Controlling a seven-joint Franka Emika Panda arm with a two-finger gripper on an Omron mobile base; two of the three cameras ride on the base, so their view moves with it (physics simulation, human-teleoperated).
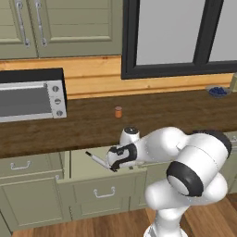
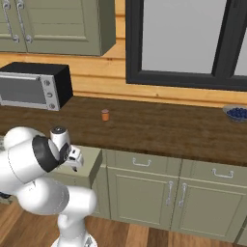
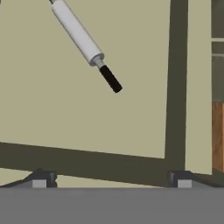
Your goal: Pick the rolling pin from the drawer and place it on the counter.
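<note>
drawer (image 1: pixel 99 183) pulled out from the olive-green cabinet run below the counter (image 1: pixel 152 115), its pale beige inside exposed. rolling pin (image 1: pixel 98 160) lying on the drawer floor, slanted, one thin black handle toward the drawer's left rear; in the hand view the white rod (image 3: pixel 78 33) runs from the top edge down to a black handle, and lies flat on the beige bottom, well apart from the dark drawer walls. nothing else is visible inside the drawer.

gripper (image 1: pixel 116 165) held over the right part of the open drawer, just beside the near end of the pin, pointing downward. in the hand view the two finger tips (image 3: pixel 40 179) stand wide apart with nothing between them, so the hand is released and grasps nothing.

on the counter: toaster oven (image 1: pixel 31 95) at the left against the orange wooden backsplash, small orange-brown jar (image 1: pixel 118 111) standing upright near the middle, and bowl (image 2: pixel 237 113) holding dark blue round items at the far right, below the dark-framed window (image 2: pixel 185 41).
</note>
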